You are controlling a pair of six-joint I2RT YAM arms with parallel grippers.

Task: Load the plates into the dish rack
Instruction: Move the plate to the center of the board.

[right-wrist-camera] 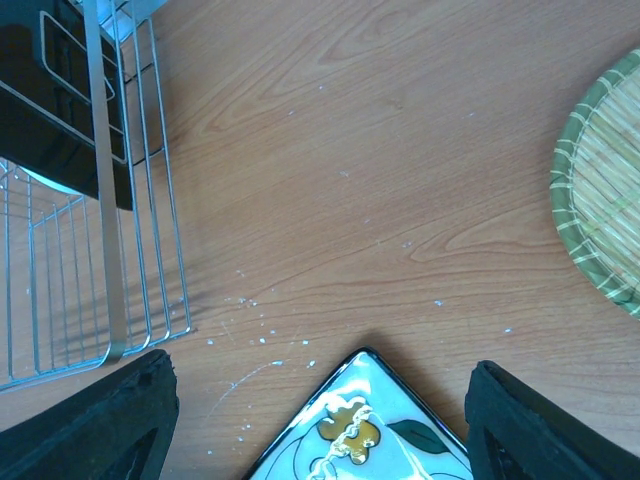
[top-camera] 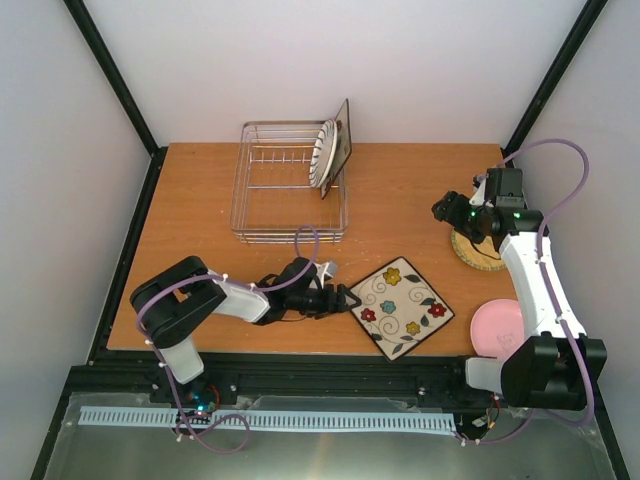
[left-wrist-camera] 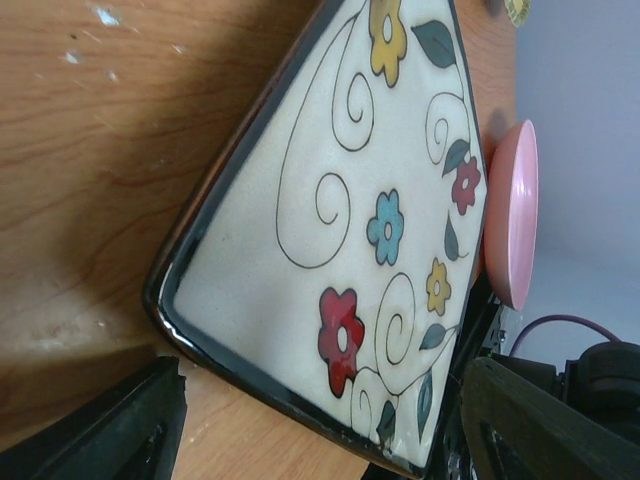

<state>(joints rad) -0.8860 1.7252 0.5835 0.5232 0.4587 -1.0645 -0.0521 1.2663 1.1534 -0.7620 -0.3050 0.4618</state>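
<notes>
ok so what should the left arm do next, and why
Probably close the left gripper on the floral plate. The left wrist view shows the plate's corner between its open jaws, and the plate lies flat on the table, not yet gripped.

First the dish rack (top-camera: 240,195): silver wire mesh, low sides, sitting flat. Propped on edge at its right end, the striped plate (top-camera: 323,155), black-and-white rays facing left, top tilting towards the right rim. In front of the rack and to the right, lying flat, corner-on: the floral plate (top-camera: 400,307), white, dark-rimmed. Right of the rack, the tan woven plate (top-camera: 472,256), flat, partly hidden. Furthest from the rack, front-right, the pink plate (top-camera: 495,325), flat.
</notes>
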